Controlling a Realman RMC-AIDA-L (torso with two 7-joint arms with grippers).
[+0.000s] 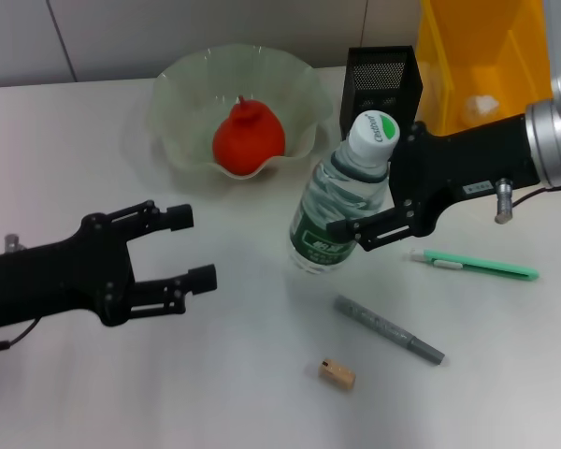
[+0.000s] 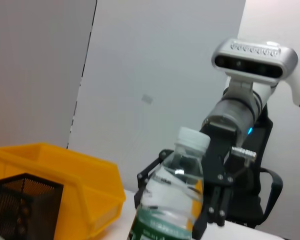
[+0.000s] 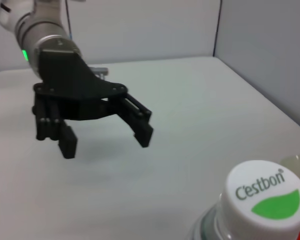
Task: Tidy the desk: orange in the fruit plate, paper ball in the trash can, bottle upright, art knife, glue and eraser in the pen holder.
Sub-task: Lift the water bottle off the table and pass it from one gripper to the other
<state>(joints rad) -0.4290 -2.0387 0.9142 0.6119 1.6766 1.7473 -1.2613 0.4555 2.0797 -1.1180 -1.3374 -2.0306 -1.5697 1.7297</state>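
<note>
Beside the pen holder, above the white worktop: bottle tilted, cap toward the holder, base held up off the worktop, gripped on both sides by the fingers of the right gripper. Left of the pen holder: fruit plate, holding the orange. Right of the pen holder, touching or nearly so: trash can, with the white paper ball inside. Pen holder contents hidden behind the mesh; could not tell. Well left of the bottle, apart from it: left gripper, fingers spread wide with nothing between them, above the worktop. Near the bottle, on the side away from the pen holder: green art knife, grey stick-shaped glue, and tan eraser, all lying loose on the worktop, outside every container.
</note>
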